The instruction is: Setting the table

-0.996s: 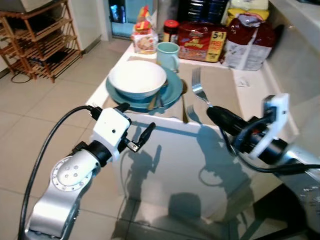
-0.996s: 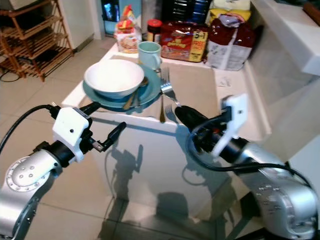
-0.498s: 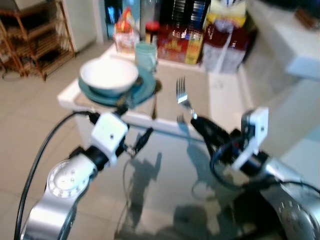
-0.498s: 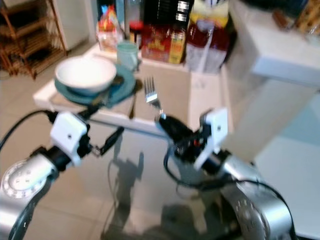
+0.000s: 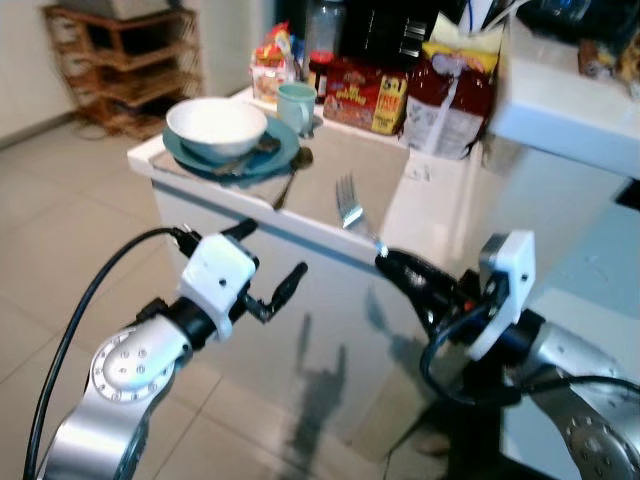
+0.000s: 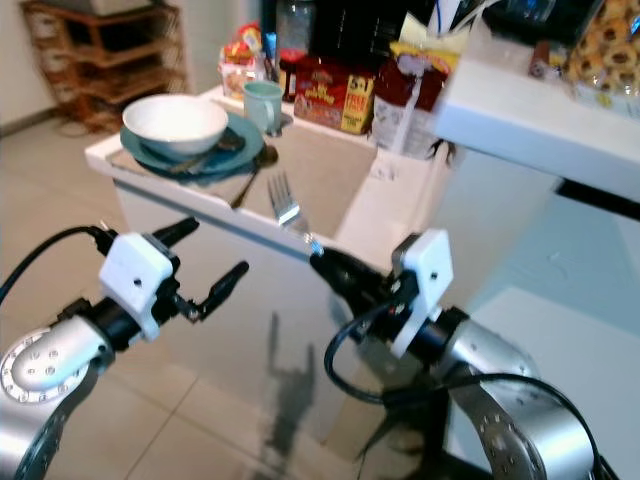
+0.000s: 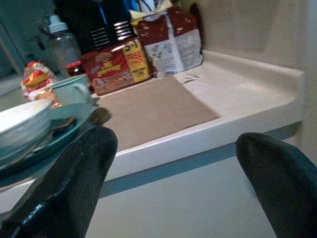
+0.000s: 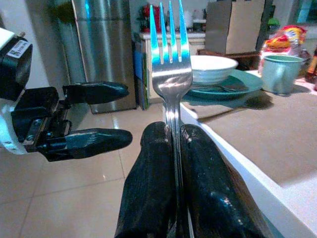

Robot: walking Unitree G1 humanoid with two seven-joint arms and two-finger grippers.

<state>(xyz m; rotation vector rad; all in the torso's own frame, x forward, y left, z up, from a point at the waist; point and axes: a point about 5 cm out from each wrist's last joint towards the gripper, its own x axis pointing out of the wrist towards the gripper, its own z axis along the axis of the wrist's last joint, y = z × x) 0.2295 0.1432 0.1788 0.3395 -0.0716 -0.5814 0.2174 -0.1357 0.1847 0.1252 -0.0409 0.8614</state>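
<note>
Now, through the head camera, I am seeing the right claw [image 5: 385, 258] pinching the fork [image 5: 350, 205], tines pointing toward 11 o'clock over the worktop [image 5: 440, 190] edge. The left claw [image 5: 270, 260] is hanging spread, off the worktop. At the right wrist, the fork is standing between pressed fingers [image 8: 148, 188], with the bowl [image 8: 214, 68] beyond.

I saw a silver fork [image 8: 171, 74], white bowl [image 5: 215, 126] on a teal plate [image 5: 230, 159], pale-green mug [image 5: 296, 106], tan placemat [image 5: 355, 175].
</note>
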